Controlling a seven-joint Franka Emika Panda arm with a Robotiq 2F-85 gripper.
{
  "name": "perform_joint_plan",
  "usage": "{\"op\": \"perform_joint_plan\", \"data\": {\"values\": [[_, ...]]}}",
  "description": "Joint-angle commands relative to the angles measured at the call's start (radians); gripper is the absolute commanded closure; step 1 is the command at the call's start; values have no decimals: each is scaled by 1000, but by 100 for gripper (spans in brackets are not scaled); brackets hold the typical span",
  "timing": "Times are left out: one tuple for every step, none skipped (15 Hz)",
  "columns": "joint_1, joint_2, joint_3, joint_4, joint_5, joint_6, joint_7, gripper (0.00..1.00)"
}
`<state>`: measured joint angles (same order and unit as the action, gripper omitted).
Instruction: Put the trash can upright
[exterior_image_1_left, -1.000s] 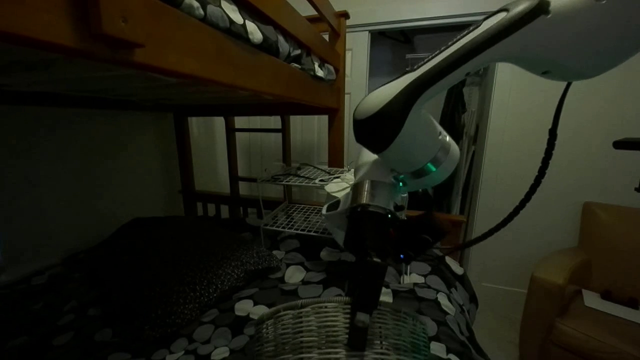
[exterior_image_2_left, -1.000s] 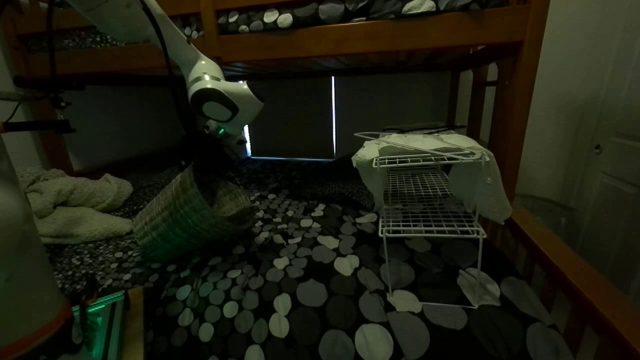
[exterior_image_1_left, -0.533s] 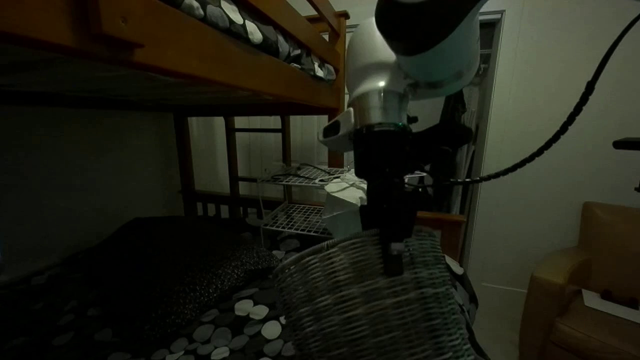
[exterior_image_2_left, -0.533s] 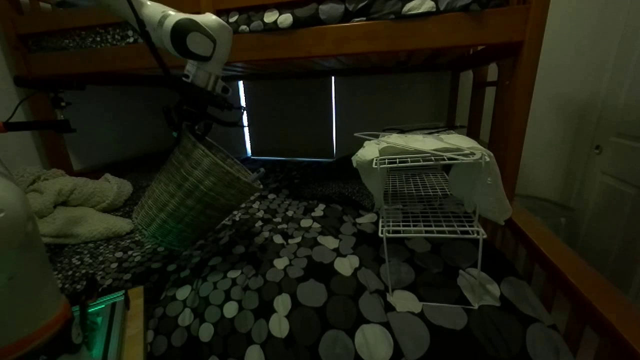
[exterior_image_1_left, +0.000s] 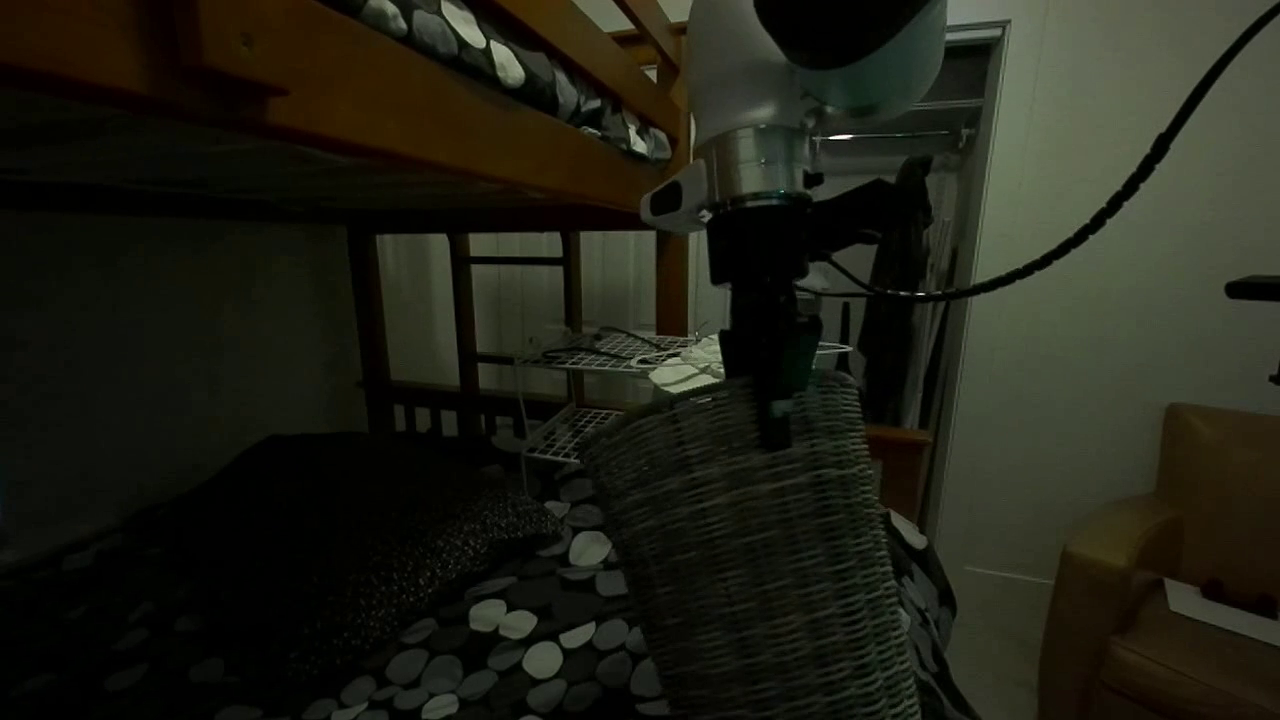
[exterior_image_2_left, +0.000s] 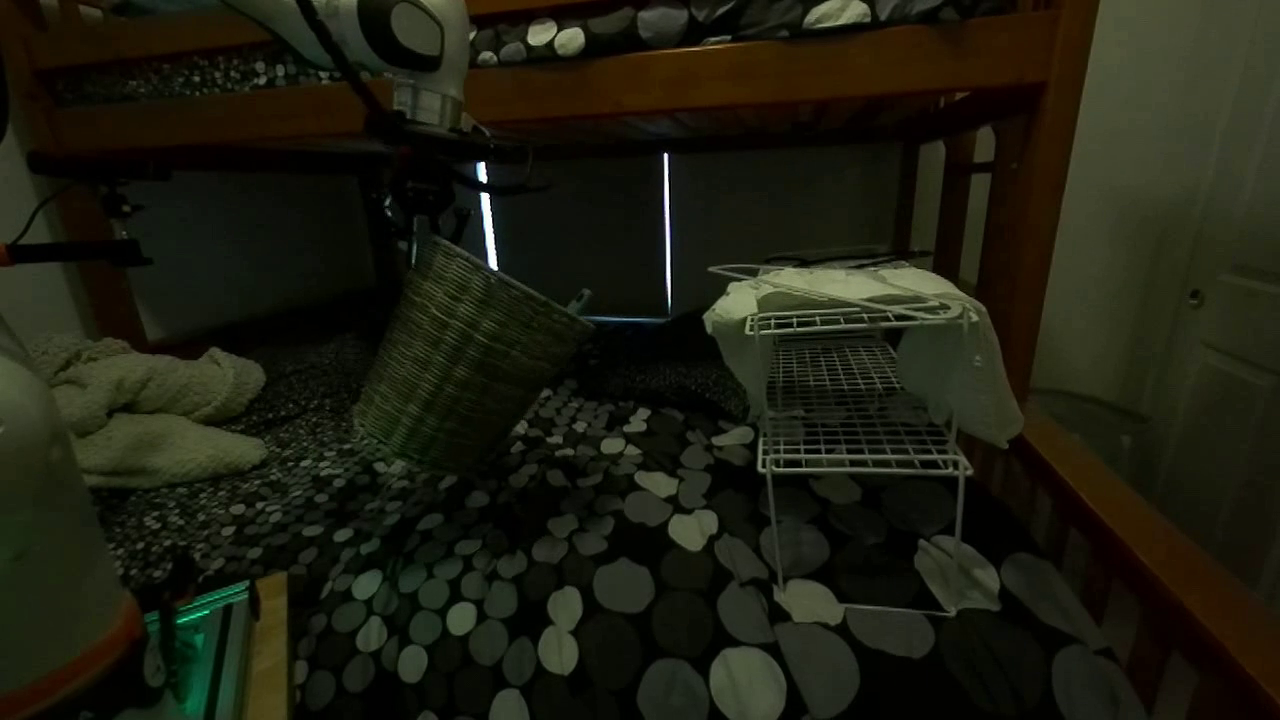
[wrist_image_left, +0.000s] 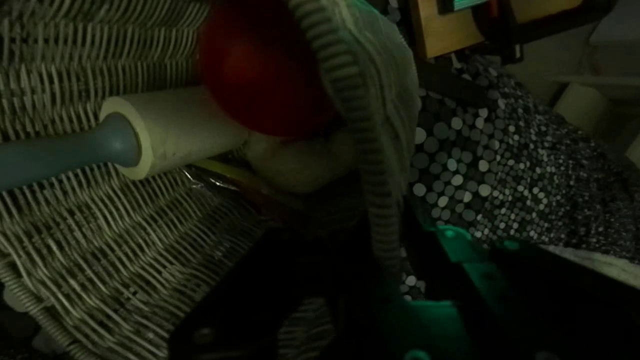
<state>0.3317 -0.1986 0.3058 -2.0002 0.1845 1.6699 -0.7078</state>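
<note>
The trash can is a round, tapered woven wicker bin, seen in both exterior views (exterior_image_1_left: 760, 560) (exterior_image_2_left: 465, 370) and the wrist view (wrist_image_left: 75, 220). It is tilted, its mouth facing up and to one side. My gripper (exterior_image_2_left: 430, 235) is above its raised rim, one finger inside and one outside, shut on the rim; it also shows in an exterior view (exterior_image_1_left: 775, 400) and the wrist view (wrist_image_left: 385, 250). The bin holds a rolling pin (wrist_image_left: 175, 130) with a blue-grey handle, a red ball (wrist_image_left: 265, 75) and a pale item (wrist_image_left: 300, 165). I cannot tell whether its base touches the bed.
The bin is over a bed with a dotted bedspread (exterior_image_2_left: 600, 540). A white wire rack (exterior_image_2_left: 850, 400) stands to one side. A cream blanket (exterior_image_2_left: 150, 400) lies nearby. A dark pillow (exterior_image_1_left: 380, 550) lies along the wall. The upper bunk rail (exterior_image_2_left: 750, 85) is overhead.
My gripper has risen with the bin's rim. The bin has turned from lying low to more upright, and has moved away from the cream blanket.
</note>
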Motion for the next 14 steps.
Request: {"op": "perform_joint_plan", "data": {"values": [[6, -14, 10, -51, -54, 123, 62, 96], [6, -21, 21, -83, -91, 194, 95, 96], [8, -15, 27, -97, -122, 234, 116, 96], [10, -8, 35, -110, -174, 259, 135, 96], [11, 4, 42, -115, -233, 269, 152, 96], [12, 7, 48, -125, -290, 277, 170, 96], [10, 18, 49, -122, -347, 275, 179, 96], [8, 24, 51, -120, -402, 271, 190, 96], [5, 33, 48, -111, -455, 261, 196, 96], [3, 32, 47, -109, -504, 257, 205, 96], [-5, 44, 41, -98, -559, 259, 214, 96], [-8, 43, 40, -103, -603, 269, 235, 96], [-14, 52, 38, -106, -647, 290, 267, 96], [-19, 64, 37, -111, -685, 313, 313, 96]]}}
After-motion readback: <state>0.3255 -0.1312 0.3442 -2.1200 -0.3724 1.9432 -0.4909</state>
